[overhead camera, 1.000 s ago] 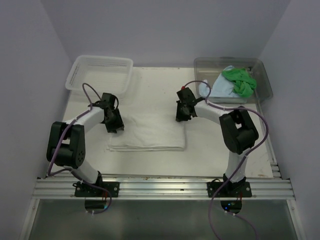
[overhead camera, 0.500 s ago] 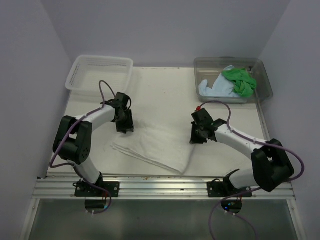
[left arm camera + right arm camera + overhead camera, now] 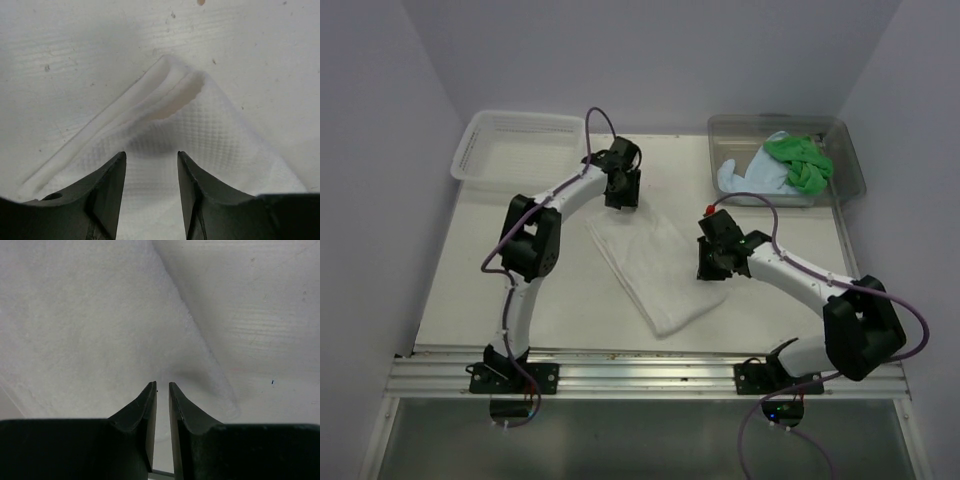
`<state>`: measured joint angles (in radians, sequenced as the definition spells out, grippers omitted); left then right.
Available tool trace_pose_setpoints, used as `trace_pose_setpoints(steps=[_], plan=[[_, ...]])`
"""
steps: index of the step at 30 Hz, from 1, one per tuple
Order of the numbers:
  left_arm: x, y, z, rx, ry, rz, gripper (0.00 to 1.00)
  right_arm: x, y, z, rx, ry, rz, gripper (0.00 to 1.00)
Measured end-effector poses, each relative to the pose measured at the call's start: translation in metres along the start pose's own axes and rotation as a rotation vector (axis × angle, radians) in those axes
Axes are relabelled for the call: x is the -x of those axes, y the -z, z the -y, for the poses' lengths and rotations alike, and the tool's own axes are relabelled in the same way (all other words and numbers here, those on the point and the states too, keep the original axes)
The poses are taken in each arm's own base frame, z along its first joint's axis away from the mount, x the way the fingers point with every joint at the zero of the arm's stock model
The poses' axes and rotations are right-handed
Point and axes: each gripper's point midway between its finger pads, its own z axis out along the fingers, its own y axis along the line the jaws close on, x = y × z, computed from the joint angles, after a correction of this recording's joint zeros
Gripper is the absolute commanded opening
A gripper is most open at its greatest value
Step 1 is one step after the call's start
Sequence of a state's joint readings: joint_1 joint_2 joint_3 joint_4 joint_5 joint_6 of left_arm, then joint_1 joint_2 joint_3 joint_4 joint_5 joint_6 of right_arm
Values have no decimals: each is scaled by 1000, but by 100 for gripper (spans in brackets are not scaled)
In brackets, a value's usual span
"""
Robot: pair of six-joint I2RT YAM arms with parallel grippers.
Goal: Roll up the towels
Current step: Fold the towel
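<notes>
The white towel (image 3: 655, 265) lies flat and slanted across the middle of the table. My left gripper (image 3: 621, 198) is at its far corner, with the jaws part open just above the cloth (image 3: 215, 130). The layered corner tip pokes out ahead of the left gripper (image 3: 150, 154). My right gripper (image 3: 712, 268) is at the towel's right edge. In the right wrist view the right gripper (image 3: 162, 384) is nearly closed, with only a thin slit and white cloth (image 3: 75, 315) at its tips. The green towel (image 3: 798, 160) and the light blue towel (image 3: 750, 178) lie crumpled in the tub.
A clear plastic tub (image 3: 720, 130) stands at the back right and holds the two coloured towels. A white lattice basket (image 3: 470, 140) stands at the back left, close behind the left arm. Bare tabletop (image 3: 470, 280) shows on the near left.
My left gripper swung from the near left to the back middle and dragged its towel corner along, so the towel turned from lying crosswise to slanting. My right gripper came nearer and to the right, then held still.
</notes>
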<state>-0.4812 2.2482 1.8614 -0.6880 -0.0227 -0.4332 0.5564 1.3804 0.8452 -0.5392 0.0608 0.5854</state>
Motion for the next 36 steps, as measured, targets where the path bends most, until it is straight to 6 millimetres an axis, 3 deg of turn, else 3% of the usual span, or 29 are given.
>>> trace_pose_setpoints(steps=[5,9,11,13,18,20,24,31,36], plan=[[14,37,11,-13,-31,65,50,-8,-14,4,-22,24,-47,20],[-4,78,15,-72,-35,78,48,-18,-27,3,-15,27,-77,19],[-18,88,15,-104,-26,76,45,-24,-34,3,-15,25,-88,19],[-36,84,13,-116,-9,42,43,-24,-35,1,-7,16,-83,19],[-94,38,-3,-82,35,-113,42,-24,-35,1,-1,-11,-67,18],[-102,28,-4,-74,45,-139,42,-25,-36,0,3,-22,-57,18],[-87,20,0,-66,47,-128,42,-28,-36,-6,21,-36,-42,18],[-26,-8,19,-56,13,-54,44,-40,-35,-41,108,-16,-35,20],[-21,2,12,-15,-13,-38,52,-35,-26,-56,133,15,-35,23]])
